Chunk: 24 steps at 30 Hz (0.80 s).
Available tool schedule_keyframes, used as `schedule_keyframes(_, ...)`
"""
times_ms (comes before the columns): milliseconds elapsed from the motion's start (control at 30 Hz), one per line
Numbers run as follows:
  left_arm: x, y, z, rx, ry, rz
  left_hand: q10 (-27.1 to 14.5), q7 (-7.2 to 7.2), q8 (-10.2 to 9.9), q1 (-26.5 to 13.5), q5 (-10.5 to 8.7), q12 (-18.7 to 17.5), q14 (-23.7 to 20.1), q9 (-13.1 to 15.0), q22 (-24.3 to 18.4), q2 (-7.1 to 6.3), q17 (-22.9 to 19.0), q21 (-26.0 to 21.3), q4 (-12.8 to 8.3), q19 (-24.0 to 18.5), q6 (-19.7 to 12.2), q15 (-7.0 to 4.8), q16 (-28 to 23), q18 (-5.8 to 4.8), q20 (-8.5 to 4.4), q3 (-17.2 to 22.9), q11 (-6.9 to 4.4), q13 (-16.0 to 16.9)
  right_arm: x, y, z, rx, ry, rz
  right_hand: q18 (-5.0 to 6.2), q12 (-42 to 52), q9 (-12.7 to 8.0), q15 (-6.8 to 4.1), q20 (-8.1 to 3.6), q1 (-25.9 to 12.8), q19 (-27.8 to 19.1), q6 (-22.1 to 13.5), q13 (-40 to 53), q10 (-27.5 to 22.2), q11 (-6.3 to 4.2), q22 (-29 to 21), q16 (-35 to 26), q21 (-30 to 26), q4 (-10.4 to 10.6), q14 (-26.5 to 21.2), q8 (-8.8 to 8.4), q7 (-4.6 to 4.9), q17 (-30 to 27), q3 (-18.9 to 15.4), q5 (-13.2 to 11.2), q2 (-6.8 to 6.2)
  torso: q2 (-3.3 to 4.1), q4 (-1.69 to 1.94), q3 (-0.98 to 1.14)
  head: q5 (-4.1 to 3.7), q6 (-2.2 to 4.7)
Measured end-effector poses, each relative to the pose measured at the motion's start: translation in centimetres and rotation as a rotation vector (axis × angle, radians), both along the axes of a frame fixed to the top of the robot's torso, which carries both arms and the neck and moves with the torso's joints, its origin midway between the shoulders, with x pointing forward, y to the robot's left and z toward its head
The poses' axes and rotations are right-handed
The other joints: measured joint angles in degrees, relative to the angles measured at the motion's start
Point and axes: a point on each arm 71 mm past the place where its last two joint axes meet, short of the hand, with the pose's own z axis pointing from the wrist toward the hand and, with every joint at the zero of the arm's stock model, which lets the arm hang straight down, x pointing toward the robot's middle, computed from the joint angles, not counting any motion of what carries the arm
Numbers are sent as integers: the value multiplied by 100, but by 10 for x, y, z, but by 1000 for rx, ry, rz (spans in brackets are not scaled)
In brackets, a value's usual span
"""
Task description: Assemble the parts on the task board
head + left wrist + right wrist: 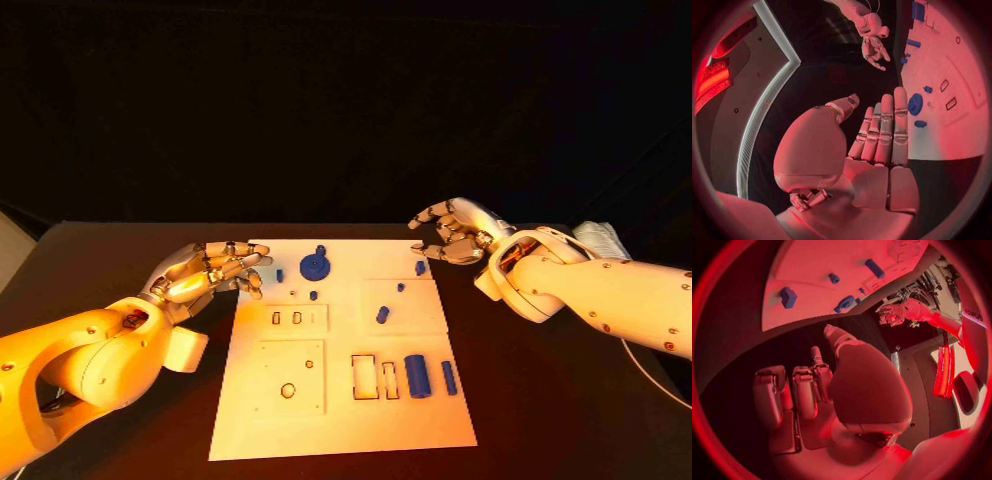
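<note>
- Okay, left to right. My left hand (216, 270) hovers at the left edge of the task board (339, 420), near its far corner. It holds nothing. In the left wrist view its fingers (886, 130) lie straight and pressed side by side, thumb set apart.
- Task board sits mid-table, white, long side running away from me. Parts are scattered on it: a round blue disc (316, 266) near the far left, just beside my left fingertips; small blue pegs below it; a short blue peg (382, 314) mid-board; a thick blue cylinder (417, 375) and a thin blue bar (449, 377) toward the near right, next to two empty rectangular slots (375, 378).
- My right hand (454, 235) hangs off the far right corner of the board, apart from every part. Fingers are curled inward on nothing; the right wrist view shows them folded (792, 395) toward the palm.
- Step in hand, my guess: nothing picked yet, first reach pending. The disc is close to the left hand, so I'd take that.
- To do it well: open the left fingers before descending, come straight down over the disc, pinch by the rim, and avoid sweeping the small pegs beside it.
- Keep the right hand clear of the board until the left lifts.
</note>
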Motion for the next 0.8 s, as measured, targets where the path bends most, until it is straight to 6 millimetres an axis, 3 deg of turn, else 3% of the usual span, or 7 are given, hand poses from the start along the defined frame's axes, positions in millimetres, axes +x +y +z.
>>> schedule_keyframes(333,-1,-1,0,-6,-4,-10,0,0,0,0,0,22,0,6,6,0,0,24,-17,0,0,0,0,0,0,16,0,0,0,-31,-19,-38,67,-16,0,23,-13,0,0,27,0,0,0,0,0,0,0,0,-17,0,-1,0,-1,-18,-23,-27,-3,2,8,-65,-36)
schedule_keyframes(800,-1,-1,0,-7,-4,-14,0,0,0,0,0,21,0,5,16,0,0,23,-16,0,0,0,28,0,0,16,0,0,3,-28,-30,-64,95,-5,0,23,-21,0,0,27,0,0,0,16,-5,4,0,0,-17,0,-2,0,-1,-18,-23,-27,-4,15,-15,-71,-77)
